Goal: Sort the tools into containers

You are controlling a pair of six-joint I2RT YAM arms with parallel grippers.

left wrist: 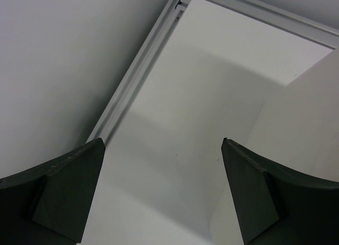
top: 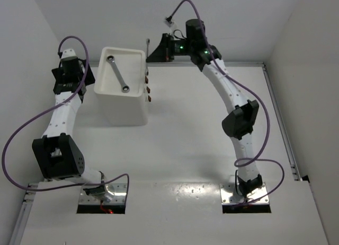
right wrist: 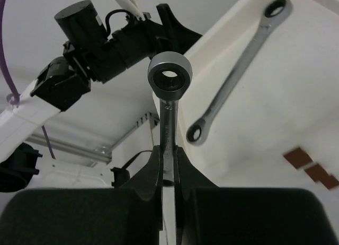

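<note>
Your right gripper is clamped on 1 wrench, ring end pointing out ahead. The 2nd wrench lies in the top tray, to that gripper's left. Your left gripper is spread wide and empty, with the drawer unit just to its right.

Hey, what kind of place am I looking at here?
Probably a robotics lab test cell: a left arm and right arm bolted to a white table, plain white walls enclosing it, and a drawer unit holding a wrench.
</note>
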